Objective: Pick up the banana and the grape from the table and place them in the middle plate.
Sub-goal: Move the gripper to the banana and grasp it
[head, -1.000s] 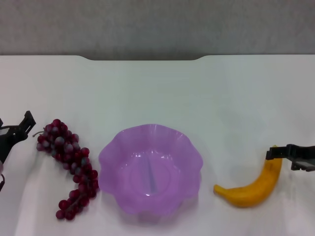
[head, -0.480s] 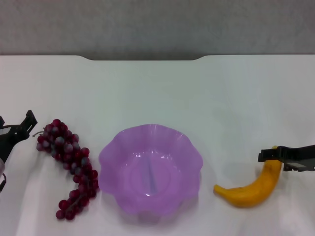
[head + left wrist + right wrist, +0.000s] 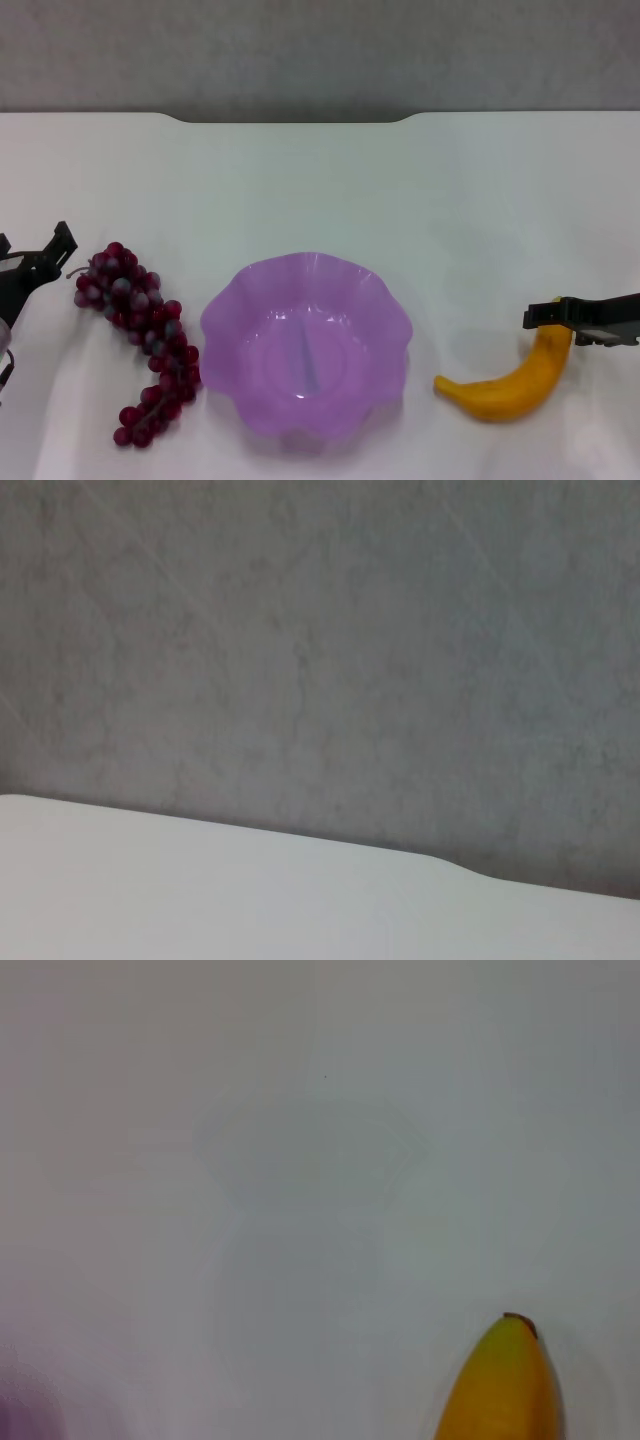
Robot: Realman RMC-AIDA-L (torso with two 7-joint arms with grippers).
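The banana [image 3: 510, 385] lies on the white table [image 3: 320, 190] at the right, and its tip also shows in the right wrist view [image 3: 505, 1385]. The grape bunch [image 3: 140, 335] lies at the left. The light purple middle plate [image 3: 305, 345] stands between them and holds nothing. My right gripper [image 3: 548, 316] reaches in from the right edge, just over the banana's upper end. My left gripper [image 3: 35, 262] is at the left edge, beside the top of the grape bunch, with its fingers spread apart and nothing between them.
The table's notched far edge [image 3: 290, 120] meets a grey wall [image 3: 320, 50]. The left wrist view shows only the table [image 3: 200, 890] and the wall [image 3: 320, 630]. A faint purple patch in the corner of the right wrist view is the plate [image 3: 15, 1400].
My right gripper has moved left and slightly down, now over the banana's upper end. The left gripper has barely shifted. Banana, grapes and plate have not moved.
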